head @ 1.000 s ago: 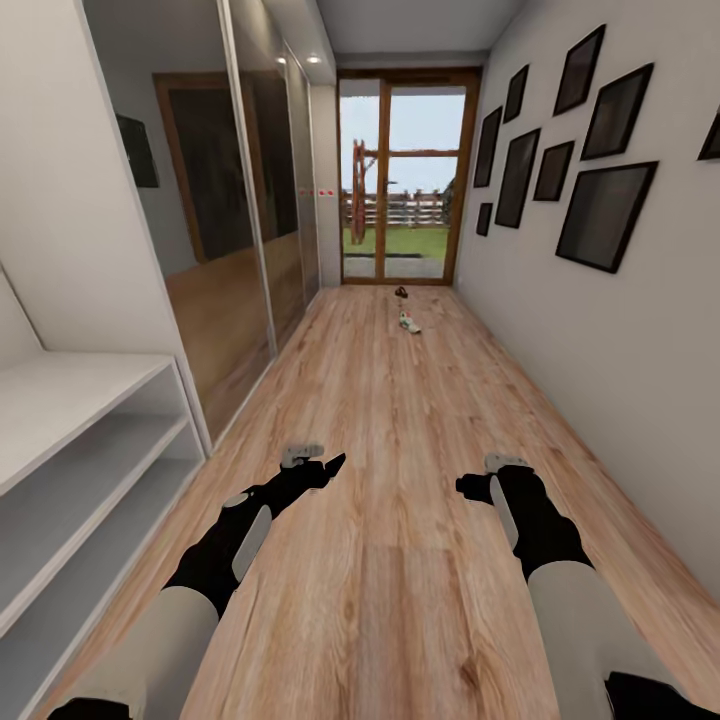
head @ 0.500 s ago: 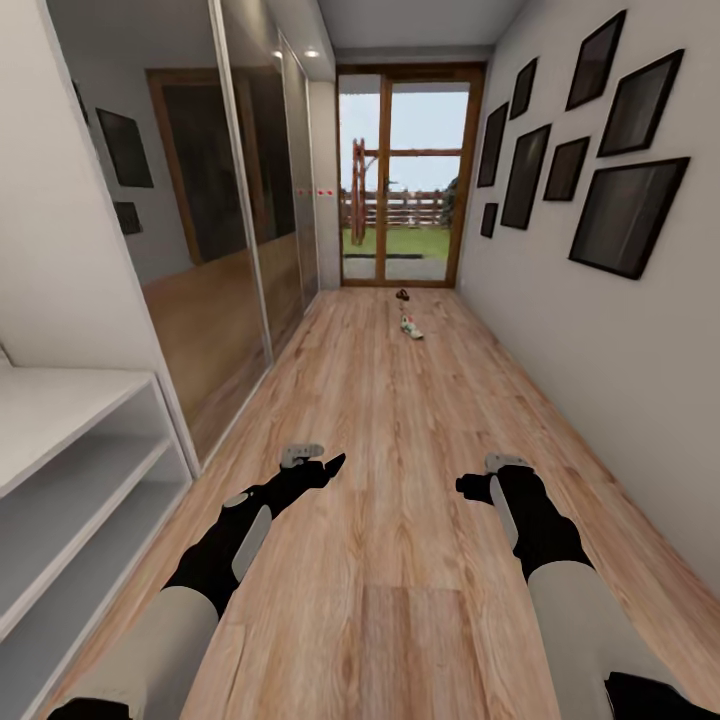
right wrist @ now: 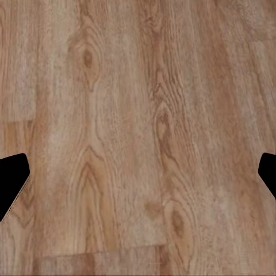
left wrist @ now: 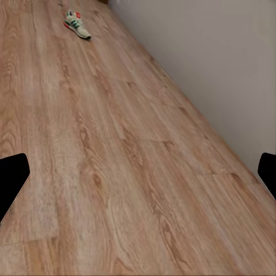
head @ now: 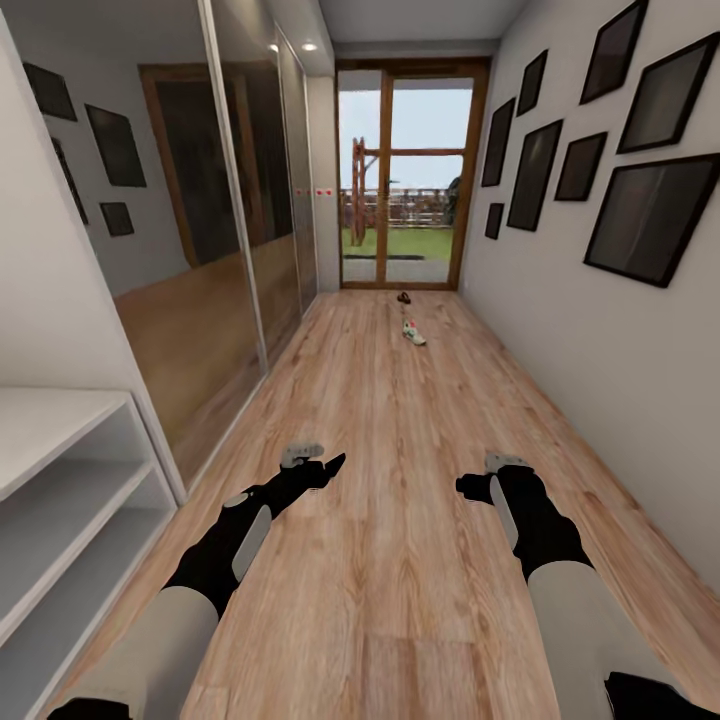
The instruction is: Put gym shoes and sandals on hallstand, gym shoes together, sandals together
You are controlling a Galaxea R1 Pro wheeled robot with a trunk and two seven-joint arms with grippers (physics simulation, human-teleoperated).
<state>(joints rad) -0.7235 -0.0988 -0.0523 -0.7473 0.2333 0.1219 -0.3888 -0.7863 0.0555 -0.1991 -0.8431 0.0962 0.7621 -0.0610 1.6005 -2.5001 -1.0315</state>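
Shoes far down your corridor.
One sneaker (head: 412, 333) lies nearer than a dark sandal (head: 403, 296); your left gripper (left wrist: 138, 172) and right gripper (right wrist: 138, 172) both gape wide, empty.

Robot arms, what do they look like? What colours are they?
Both arms are pale grey-white tubes near the body, turning matte black toward the wrists. Each wrist carries a small light-grey block on top. The left gripper ends in pointed black fingers; the right gripper is black and chunky. No cables or markings show.

Corridor floor (head: 400, 420): seemingly matt, grained wood.
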